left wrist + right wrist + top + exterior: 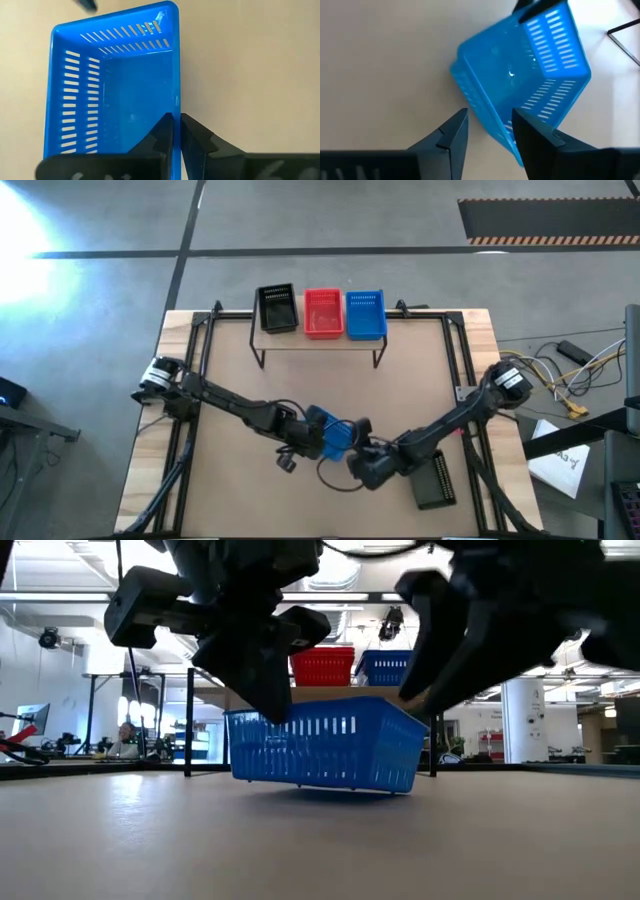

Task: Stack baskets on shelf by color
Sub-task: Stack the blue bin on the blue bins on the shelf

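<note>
A blue basket sits in the middle of the table, tilted, between both grippers. My left gripper is shut on one of its walls. My right gripper is open, with its fingers on either side of the basket's lower wall; I cannot tell whether they touch it. The light-wood shelf stands at the far edge on thin black legs. It carries black, red and blue baskets side by side. In the low view, the held blue basket is in front of the shelf. My left gripper pinches the blue basket's long side wall at its rim, one finger inside the basket and one outside. The fingers come from above, slanting down from the table's left. The basket is tilted in the hold; I cannot tell whether its bottom is clear of the table.
Another black basket lies on the table near the right arm, toward the near right corner. A black frame runs round the tabletop. Bare tabletop lies between the blue basket and the shelf.
</note>
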`<state>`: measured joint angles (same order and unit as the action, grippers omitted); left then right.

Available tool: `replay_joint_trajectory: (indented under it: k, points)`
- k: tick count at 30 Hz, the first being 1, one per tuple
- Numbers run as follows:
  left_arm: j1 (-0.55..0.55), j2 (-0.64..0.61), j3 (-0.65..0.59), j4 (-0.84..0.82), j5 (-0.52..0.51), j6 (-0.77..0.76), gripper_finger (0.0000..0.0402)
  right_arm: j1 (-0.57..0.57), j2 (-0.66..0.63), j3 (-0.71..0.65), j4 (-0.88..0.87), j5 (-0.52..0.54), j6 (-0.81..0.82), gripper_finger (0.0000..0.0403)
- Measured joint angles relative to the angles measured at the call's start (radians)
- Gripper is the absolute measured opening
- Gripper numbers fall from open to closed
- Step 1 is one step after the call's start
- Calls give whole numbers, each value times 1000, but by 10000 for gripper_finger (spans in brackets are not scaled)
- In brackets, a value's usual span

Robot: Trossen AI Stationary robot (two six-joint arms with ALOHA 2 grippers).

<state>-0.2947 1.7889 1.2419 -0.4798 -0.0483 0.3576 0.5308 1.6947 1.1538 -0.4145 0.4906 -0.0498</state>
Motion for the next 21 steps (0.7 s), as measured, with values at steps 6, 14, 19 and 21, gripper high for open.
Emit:
replay_joint_trajectory:
  k: [6, 14, 19, 21]
  points:
    - [0, 0, 0, 6, -12, -2, 8, -36, 0, -92, 140, -2, -56, 137]
    - [0, -2, 5, 53, -12, -59, 32, -41, 1, -126, 197, -79, -18, 52]
    - [7, -28, 29, 48, -19, -64, 103, -25, 1, -127, 192, -82, 39, 15]
    - [4, -65, 29, 34, -20, -67, 132, -11, 0, -126, 188, -74, 70, 14]
